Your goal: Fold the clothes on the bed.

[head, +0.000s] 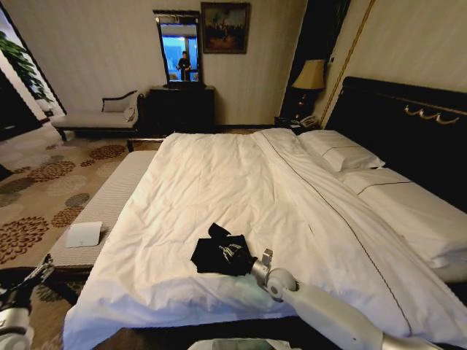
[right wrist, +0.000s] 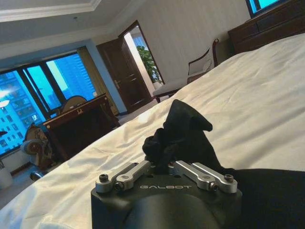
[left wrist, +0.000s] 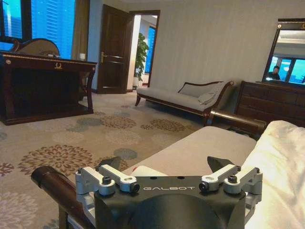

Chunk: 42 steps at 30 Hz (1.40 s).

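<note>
One black T-shirt (head: 222, 253) lies partly folded on the white duvet of the bed (head: 241, 197), toward its near side, roughly midway between head and foot. In the head view the right gripper (head: 257, 264) reaches in from the lower right, its pale arm stretched over the bed's corner, and its tip sits over the shirt's middle — touching the cloth. The gripper's silver fingers show against the black fabric. The left gripper (head: 33, 281) hangs low at the left edge, off the bed, beside the upholstered bench (head: 109, 208) that runs along the bed's left side; a white card (head: 83, 234) rests on that bench. White pillows (head: 341, 150) lie against the dark headboard (head: 408, 124).

From the left wrist view, the left gripper (left wrist: 169, 167) has its jaws spread wide with nothing between them. It hovers beside the bench (left wrist: 200, 150), with the bench's dark wooden rail (left wrist: 57, 186) near and the duvet edge (left wrist: 281, 167) just beside. A chaise lounge (left wrist: 186, 98) stands well apart across the patterned carpet (left wrist: 71, 143).

From the right wrist view, the right gripper (right wrist: 162, 164) has its jaws drawn narrow, pinching a raised fold of the T-shirt (right wrist: 183, 136) — the fabric stands up in a dark peak above the fingers, the rest spreading flat on the bed (right wrist: 248, 95).
</note>
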### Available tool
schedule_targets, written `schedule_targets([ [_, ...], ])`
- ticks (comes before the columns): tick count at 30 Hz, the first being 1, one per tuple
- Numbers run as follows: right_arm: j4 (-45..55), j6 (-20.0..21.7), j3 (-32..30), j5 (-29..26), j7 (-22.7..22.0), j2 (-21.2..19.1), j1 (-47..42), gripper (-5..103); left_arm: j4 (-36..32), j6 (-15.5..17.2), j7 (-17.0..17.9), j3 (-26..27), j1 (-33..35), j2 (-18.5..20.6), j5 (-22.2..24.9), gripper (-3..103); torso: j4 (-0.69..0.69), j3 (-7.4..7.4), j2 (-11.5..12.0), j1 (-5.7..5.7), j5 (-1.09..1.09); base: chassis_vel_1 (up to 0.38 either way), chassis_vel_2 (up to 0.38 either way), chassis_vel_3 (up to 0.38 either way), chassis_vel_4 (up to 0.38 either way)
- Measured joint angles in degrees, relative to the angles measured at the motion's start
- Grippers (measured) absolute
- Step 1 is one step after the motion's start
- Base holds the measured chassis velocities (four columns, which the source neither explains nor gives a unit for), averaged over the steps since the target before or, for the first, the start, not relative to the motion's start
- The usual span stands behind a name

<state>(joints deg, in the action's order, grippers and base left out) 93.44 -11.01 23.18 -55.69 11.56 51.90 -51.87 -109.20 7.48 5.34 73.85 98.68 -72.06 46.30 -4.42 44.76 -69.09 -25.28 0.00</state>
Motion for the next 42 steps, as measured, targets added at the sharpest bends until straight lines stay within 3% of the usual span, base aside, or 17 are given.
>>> schedule_targets([
  [10, 0.0, -0.2, 0.3, 0.6, -1.8, 2.9, -0.7, 2, -0.3, 0.0, 0.2, -0.5, -0.3, -0.5, -0.6, 100, 0.00, 0.00, 0.0, 0.00, 0.00, 0.000, 0.000, 0.000, 0.000],
  [13, -0.3, -1.0, 1.0, 0.7, -1.5, 3.8, -0.3, 18, 0.0, 0.0, 0.2, -0.5, -0.2, -0.3, -0.6, 100, 0.01, 0.00, 0.0, 0.00, 0.00, 0.000, 0.000, 0.000, 0.000],
  [15, -0.3, -1.5, 1.3, 0.6, -1.0, 4.0, -0.1, 18, 0.2, 0.1, 0.3, -0.5, -0.2, -0.2, -0.6, 100, 0.01, 0.00, 0.0, 0.00, 0.00, 0.000, 0.000, 0.000, 0.000],
  [16, -0.1, -1.8, 1.7, 0.2, -0.5, 4.2, 0.1, 28, 0.4, 0.1, 0.3, -0.5, -0.3, 0.0, -0.6, 100, 0.00, 0.00, 0.0, 0.00, 0.00, 0.000, 0.000, 0.000, 0.000],
  [17, 0.2, -2.0, 1.9, -0.2, -0.3, 4.3, 0.2, 28, 0.5, 0.1, 0.4, -0.5, -0.4, 0.1, -0.6, 100, 0.00, 0.00, 0.0, 0.00, 0.00, 0.000, 0.000, 0.000, 0.000],
  [20, 0.5, -2.3, 2.4, -1.4, 0.0, 4.9, 0.6, 44, 0.8, 0.2, 0.4, -0.6, -0.5, 0.3, -0.6, 100, 0.01, 0.00, 0.0, 0.00, 0.00, 0.000, 0.000, 0.000, 0.000],
  [22, 0.4, -2.4, 2.5, -1.7, 0.0, 5.1, 0.8, 44, 0.9, 0.2, 0.4, -0.6, -0.6, 0.4, -0.6, 100, 0.01, 0.00, 0.0, 0.00, 0.00, 0.000, 0.000, 0.000, 0.000],
  [24, -0.2, -2.7, 2.4, -3.2, 0.0, 5.9, 1.2, 55, 1.3, 0.2, 0.4, -0.7, -0.6, 0.7, -0.6, 100, 0.00, 0.00, 0.0, 0.00, -0.01, 0.000, 0.000, 0.000, 0.000],
  [25, -0.2, -2.7, 2.4, -3.2, 0.0, 5.9, 1.2, 55, 1.3, 0.2, 0.4, -0.7, -0.6, 0.7, -0.6, 100, 0.00, 0.00, 0.0, 0.00, -0.01, 0.000, 0.000, 0.000, 0.000],
  [27, -1.2, -2.5, 2.2, -5.1, -1.6, 7.2, 1.8, 67, 1.6, 0.2, 0.4, -0.8, -0.7, 0.9, -0.6, 100, 0.00, 0.00, 0.0, 0.00, -0.01, 0.000, 0.000, 0.000, 0.000],
  [28, -1.2, -2.5, 2.2, -5.1, -1.6, 7.2, 1.8, 67, 1.6, 0.2, 0.4, -0.8, -0.7, 0.9, -0.6, 100, 0.00, 0.00, 0.0, 0.00, -0.01, 0.000, 0.000, 0.000, 0.000],
  [32, -6.2, -0.4, 2.1, -7.8, -7.1, 12.5, 3.9, 89, 1.7, 0.2, 0.4, -1.4, -1.0, 1.0, -0.7, 100, 0.00, 0.00, 0.0, 0.00, -0.01, 0.000, 0.000, 0.000, 0.000],
  [34, -7.1, 0.0, 2.2, -8.0, -7.3, 13.5, 4.3, 89, 1.7, 0.2, 0.4, -1.5, -1.0, 0.9, -0.8, 100, 0.01, 0.00, 0.0, 0.00, 0.00, 0.000, 0.000, 0.000, 0.000],
  [37, -9.4, 1.6, 3.1, -9.0, -7.8, 16.5, 5.6, 99, 1.7, 0.2, 0.4, -1.7, -1.1, 0.7, -1.0, 100, 0.01, 0.00, 0.0, 0.00, 0.00, 0.000, 0.000, 0.000, 0.000],
  [42, -12.3, 2.9, 5.3, -9.5, -8.1, 20.7, 7.2, 100, 2.1, 0.0, 0.4, -1.7, -0.7, 0.3, -1.1, 100, 0.01, 0.00, 0.0, 0.00, -0.01, 0.000, 0.000, 0.000, 0.000],
])
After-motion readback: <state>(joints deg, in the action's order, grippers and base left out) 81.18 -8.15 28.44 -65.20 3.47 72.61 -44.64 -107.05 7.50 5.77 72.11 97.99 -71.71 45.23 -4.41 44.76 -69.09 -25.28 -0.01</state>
